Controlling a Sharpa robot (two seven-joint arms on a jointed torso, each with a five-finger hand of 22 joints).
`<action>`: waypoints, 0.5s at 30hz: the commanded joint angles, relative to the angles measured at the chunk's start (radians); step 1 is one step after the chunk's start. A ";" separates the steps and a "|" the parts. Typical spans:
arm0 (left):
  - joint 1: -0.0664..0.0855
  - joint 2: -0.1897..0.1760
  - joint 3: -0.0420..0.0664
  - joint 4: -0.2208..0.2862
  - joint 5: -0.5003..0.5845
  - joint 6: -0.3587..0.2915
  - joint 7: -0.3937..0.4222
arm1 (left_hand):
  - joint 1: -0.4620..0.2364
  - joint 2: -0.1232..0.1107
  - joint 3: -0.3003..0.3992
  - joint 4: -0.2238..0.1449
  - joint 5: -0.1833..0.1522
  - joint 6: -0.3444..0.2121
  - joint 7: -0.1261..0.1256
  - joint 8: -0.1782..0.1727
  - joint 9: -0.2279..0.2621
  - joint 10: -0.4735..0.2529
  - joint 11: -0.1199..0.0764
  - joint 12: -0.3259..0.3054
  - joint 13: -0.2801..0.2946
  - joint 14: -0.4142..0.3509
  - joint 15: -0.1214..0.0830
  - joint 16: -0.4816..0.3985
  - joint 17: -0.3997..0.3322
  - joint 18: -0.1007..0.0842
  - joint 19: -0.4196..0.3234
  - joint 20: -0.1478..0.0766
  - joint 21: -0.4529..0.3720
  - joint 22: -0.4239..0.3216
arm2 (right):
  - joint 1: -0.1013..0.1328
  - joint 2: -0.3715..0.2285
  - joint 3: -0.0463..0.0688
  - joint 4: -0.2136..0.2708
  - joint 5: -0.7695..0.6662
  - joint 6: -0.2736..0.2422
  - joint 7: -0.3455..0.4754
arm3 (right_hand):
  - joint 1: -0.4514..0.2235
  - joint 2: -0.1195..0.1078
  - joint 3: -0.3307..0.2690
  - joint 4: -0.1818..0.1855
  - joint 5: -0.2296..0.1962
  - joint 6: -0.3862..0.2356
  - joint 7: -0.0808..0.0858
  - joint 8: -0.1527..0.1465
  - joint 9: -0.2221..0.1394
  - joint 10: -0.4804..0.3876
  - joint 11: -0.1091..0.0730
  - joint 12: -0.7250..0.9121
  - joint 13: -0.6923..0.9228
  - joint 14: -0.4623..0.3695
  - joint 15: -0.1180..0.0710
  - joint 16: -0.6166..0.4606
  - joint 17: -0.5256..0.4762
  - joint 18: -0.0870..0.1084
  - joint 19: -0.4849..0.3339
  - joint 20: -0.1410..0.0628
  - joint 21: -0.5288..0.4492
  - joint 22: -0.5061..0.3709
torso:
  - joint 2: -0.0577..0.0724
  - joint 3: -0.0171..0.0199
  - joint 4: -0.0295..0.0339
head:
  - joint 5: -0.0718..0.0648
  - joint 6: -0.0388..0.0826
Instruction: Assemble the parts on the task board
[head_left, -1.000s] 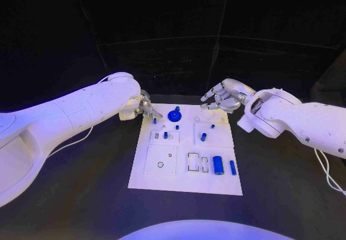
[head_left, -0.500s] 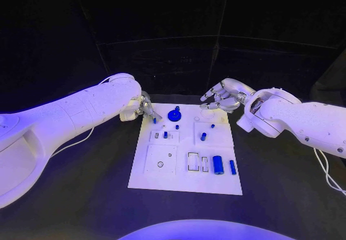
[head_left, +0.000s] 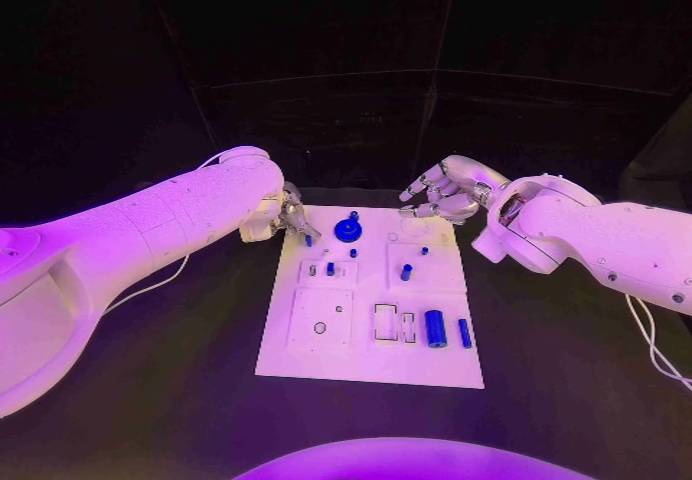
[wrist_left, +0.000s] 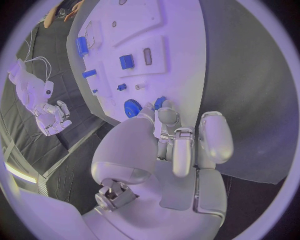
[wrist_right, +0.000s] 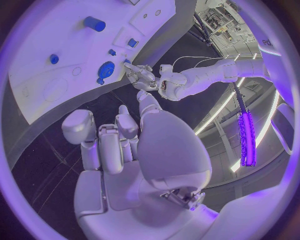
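Black tabletop, task board in the middle. Left hand pinches a small blue part at the board's far-left corner — a tilted peg could jam. Right hand hovers, fingers loosely curled, holding nothing.

One white board lies on the table. It has one round blue wheel and one fat blue tube. Two robot hands.

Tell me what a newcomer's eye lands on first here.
The white task board in the middle of the black table, dotted with small blue parts such as the round gear near its far edge. Then the two silver hands: the left hand at the board's far left corner, the right hand hovering beyond its far right corner.
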 joint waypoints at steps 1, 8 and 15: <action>0.001 0.002 0.000 -0.001 -0.006 -0.008 0.014 | 0.039 0.012 0.023 -0.029 -0.002 -0.002 -0.009 -0.001 -0.002 -0.001 -0.009 0.002 -0.003 0.105 -0.007 0.006 0.264 -0.002 0.002 -0.007 0.001 0.001 | 0.002 0.000 0.000 0.001 0.002 0.006 0.007 | -0.008 0.001 -0.006 -0.001 0.005 0.000 0.000 0.005 -0.001 0.000 -0.002 -0.003 -0.001 0.054 -0.003 -0.005 0.041 0.016 -0.002 -0.003 -0.005 -0.001 | 0.000 0.0006 0.0007 | -0.002 0.000; 0.001 -0.004 0.000 0.010 -0.006 -0.029 0.034 | 0.136 0.038 0.202 -0.129 -0.002 -0.016 -0.009 -0.008 -0.008 -0.004 -0.013 -0.011 -0.013 0.105 -0.011 0.006 0.264 -0.003 0.004 -0.014 0.001 0.007 | 0.002 0.000 0.000 0.001 0.002 0.008 0.006 | -0.008 0.002 -0.006 -0.001 0.005 0.000 0.000 0.005 -0.001 0.001 -0.002 -0.002 0.000 0.054 -0.003 -0.005 0.041 0.016 -0.002 -0.003 -0.005 -0.001 | 0.000 -0.0003 0.0007 | -0.003 -0.003; 0.001 -0.046 0.000 0.068 0.003 -0.065 0.054 | 0.017 -0.046 0.476 -0.173 -0.005 -0.019 -0.005 0.023 0.007 0.011 -0.010 -0.010 -0.021 0.105 -0.004 0.006 0.264 -0.002 0.004 -0.007 -0.002 0.013 | 0.002 -0.004 0.000 0.002 0.002 0.010 0.005 | -0.007 0.003 -0.005 -0.001 0.007 0.000 0.000 0.005 -0.001 0.002 -0.002 -0.001 0.001 0.054 -0.004 -0.005 0.041 0.016 -0.002 -0.003 -0.005 -0.001 | -0.002 0.0001 0.0028 | -0.004 -0.004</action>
